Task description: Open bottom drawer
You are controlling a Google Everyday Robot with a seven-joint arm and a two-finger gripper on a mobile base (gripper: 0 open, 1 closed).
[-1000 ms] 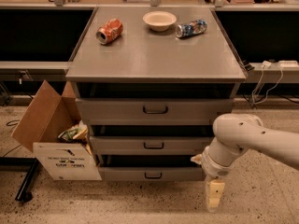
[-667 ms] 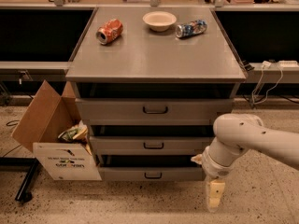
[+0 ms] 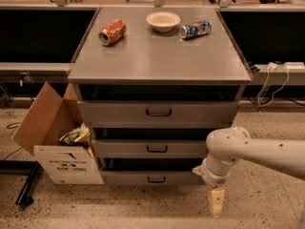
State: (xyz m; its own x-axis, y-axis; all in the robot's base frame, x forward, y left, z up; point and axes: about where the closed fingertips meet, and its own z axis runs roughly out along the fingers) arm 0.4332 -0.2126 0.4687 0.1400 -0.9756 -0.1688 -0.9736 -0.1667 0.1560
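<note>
hanging nearest the camera, at the lower right, the gripper (image 3: 217, 200) points straight down at the speckled floor (image 3: 143, 209), just off the right front corner of the cabinet (image 3: 157, 61); i cannot tell whether it is wide or narrow, and nothing shows in its hold. the pale arm (image 3: 267, 149) reaches in from the right edge and bends down at its round joint, which sets the gripper low enough for the lowest row but off to one side, apart from any handle. a little further back sits the bottom drawer (image 3: 124, 178), the slimmest grey front of the three, just above the floor, its small black handle (image 3: 156, 179) at mid-front and well left of the gripper; it looks shut, so the task seems not yet begun, and i judge the gripper must turn toward the front and shift left to hook that loop. by the drawer's left end a cardboard box (image 3: 52, 137) stands open on the floor with scraps inside, right against the cabinet, likely parked there as a bin. above come the middle drawer (image 3: 119, 148) and the tall top drawer (image 3: 114, 112), each front stepping out past the one beneath, so the lowest handle lies tucked under an overhang. farthest back, on top of the cabinet, lie a red can (image 3: 112, 32) on its side, a white bowl (image 3: 163, 21) upright and a blue can (image 3: 195, 29) on its side.
</note>
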